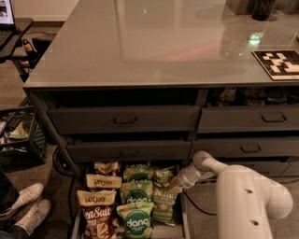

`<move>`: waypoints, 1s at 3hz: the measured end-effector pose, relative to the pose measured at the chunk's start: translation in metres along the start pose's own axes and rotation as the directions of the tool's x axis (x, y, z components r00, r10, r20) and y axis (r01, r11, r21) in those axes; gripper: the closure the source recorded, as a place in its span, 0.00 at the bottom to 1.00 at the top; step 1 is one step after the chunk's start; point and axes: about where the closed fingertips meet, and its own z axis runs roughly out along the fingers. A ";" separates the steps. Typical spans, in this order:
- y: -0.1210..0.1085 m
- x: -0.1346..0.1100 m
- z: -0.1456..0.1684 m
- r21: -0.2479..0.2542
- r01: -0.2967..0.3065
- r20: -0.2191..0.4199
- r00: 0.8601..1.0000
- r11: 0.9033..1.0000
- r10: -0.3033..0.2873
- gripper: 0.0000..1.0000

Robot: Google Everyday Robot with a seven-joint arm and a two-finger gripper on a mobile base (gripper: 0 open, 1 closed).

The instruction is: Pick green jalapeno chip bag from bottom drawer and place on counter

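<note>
The white arm (250, 203) fills the near right corner and reaches left towards the bottom drawer (182, 220), which stands pulled out at the foot of the cabinet. The drawer holds three columns of bags. On the left are brown-and-cream bags (96, 212), in the middle green bags with a round "dang" logo (135, 223), and on the right the green jalapeno chip bag (163, 205), lying flat with its lettering facing up. The gripper (175, 186) hangs over this right column, at the far right corner of the jalapeno bag. It is closed; whether it is gripping the bag cannot be told.

At the near left, a pair of white shoes (23, 203) rests on the carpet. A dark wire crate (21, 135) stands a little farther back.

Behind the open drawer rise the dark grey drawers with handled fronts (126, 119). Above them the glossy grey counter (154, 46) stretches away. A black-and-white patterned board (279, 63) lies near the counter's right edge, and a dark cup (262, 8) sits at its far end.
</note>
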 end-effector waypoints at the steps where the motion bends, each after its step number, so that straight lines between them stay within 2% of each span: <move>1: 0.024 -0.019 -0.031 0.025 0.006 0.024 1.000 1.000 -0.007 1.00; 2: 0.047 -0.039 -0.057 0.041 0.001 0.018 1.000 0.999 -0.002 1.00; 3: 0.067 -0.063 -0.079 0.034 0.007 0.001 1.000 0.999 -0.007 1.00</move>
